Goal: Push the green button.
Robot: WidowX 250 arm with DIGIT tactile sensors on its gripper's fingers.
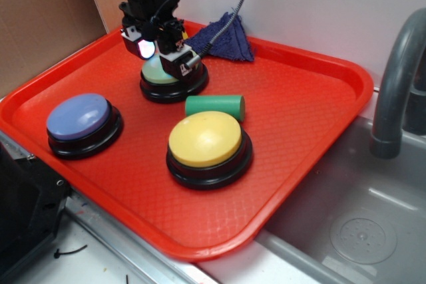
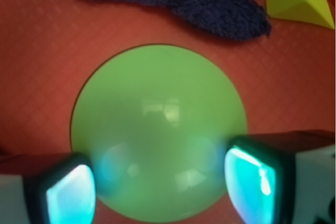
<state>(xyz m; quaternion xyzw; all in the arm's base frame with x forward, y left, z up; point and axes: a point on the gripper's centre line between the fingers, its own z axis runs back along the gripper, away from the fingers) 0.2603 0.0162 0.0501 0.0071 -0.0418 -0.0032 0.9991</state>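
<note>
The hand [image 2: 160, 187], fingers spread wide, sits low over the green button [image 2: 157, 129], straddling its dome to press it. The green cylinder [image 1: 214, 106] lies at its four o'clock, clear of the press.

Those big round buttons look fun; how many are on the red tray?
3: the green button at the back under the gripper, the blue button front left, the yellow button front middle.

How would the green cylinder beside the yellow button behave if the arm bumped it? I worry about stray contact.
The green cylinder lies on its side on the red tray, so it would probably roll. It looks solid and stiff, likely light.
</note>
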